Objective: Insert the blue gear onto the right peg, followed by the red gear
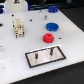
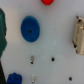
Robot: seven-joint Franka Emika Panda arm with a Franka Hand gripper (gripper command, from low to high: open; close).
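Flat round bright-blue toothed gear point(image 1: 52, 26) lies on the white table, just beyond the smaller red toothed gear point(image 1: 47, 37), well apart from the grey black-rimmed peg plate point(image 1: 35, 58). Looks light, rigid, probably slick plastic; grab its outer rim. Gripper state: can't tell.

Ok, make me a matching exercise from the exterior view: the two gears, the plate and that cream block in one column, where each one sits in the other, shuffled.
Things:
1. blue gear
2. red gear
3. grey plate
4. cream block

Places:
A. flat on the table, between the other gear and the plate
B. standing off toward the exterior view's left of both gears
C. flat on the table, the gear farther from the plate
D. nearest the camera, carrying two dark upright pegs

Pairs: 1-C, 2-A, 3-D, 4-B
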